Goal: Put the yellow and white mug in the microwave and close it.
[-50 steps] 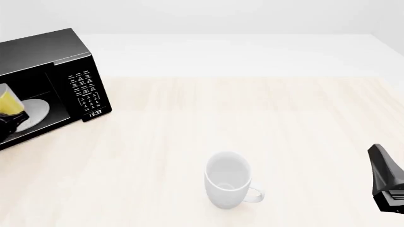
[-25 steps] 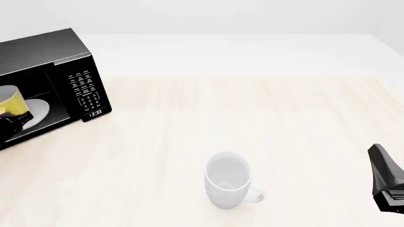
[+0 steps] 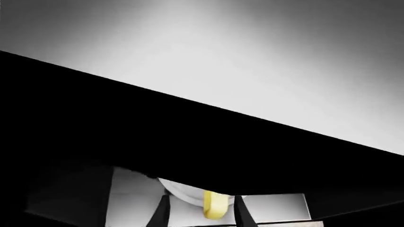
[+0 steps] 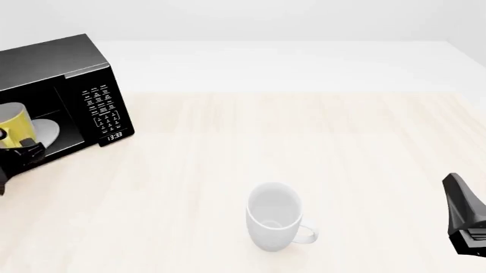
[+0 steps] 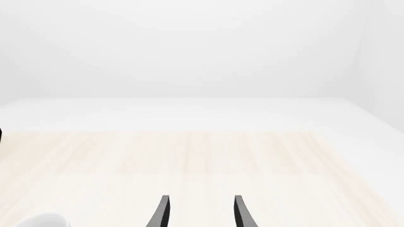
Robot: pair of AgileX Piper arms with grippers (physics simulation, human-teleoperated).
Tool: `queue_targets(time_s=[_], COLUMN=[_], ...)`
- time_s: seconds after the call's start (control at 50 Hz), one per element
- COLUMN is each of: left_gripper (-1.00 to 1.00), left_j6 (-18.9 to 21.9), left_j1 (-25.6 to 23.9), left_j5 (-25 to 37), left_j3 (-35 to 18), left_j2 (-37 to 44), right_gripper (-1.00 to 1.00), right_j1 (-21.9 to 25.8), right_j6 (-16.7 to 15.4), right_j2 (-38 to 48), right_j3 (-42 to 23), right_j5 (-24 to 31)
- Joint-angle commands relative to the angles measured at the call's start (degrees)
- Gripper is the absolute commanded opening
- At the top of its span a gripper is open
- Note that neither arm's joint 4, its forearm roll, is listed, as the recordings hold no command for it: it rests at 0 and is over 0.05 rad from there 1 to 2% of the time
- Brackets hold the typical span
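One left gripper [image 4: 23, 149] at the microwave [image 4: 68, 68] mouth

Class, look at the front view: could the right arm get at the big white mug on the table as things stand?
Probably yes. The white mug stands alone on bare table, and the right gripper waits off to its right, jaws apart and holding nothing. Nothing lies between them; whether the arm stretches that far cannot be judged for certain.

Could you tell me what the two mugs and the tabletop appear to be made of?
The yellow and white mug, inside the microwave, looks like glazed ceramic: smooth yellow outside, though the render leaves it open. The white mug seems matte ceramic or plastic, with an even, dull surface. The tabletop looks like pale wood or laminate, with faint grain lines.
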Motion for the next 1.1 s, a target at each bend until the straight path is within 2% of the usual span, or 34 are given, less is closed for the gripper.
queue_targets(time_s=[0.02, 0.26, 0.64, 1.1], left_gripper=[1.0, 1.0, 1.0, 1.0], left_j6=[0.43, 0.66, 4.19, 3.67], left_j1=[0.08, -1.72, -2.03, -3.67], left_j5=[0.72, 0.1, -4.13, 1.22], left_j3=[-0.2, 1.6, 10.45, 15.47], left_j2=[1.11, -0.16, -8.82, -23.97], right_gripper=[1.0, 1.0, 1.0, 1.0], right_j1=[-0.01, 0.0, 0.0, -0.01], right_j6=[0.0, 0.0, -0.01, -0.01], right_j2=[0.0, 0.0, -0.01, 0.01], right_j3=[0.0, 0.0, 0.0, 0.0], right_j5=[0.0, 0.0, 0.0, 0.0])
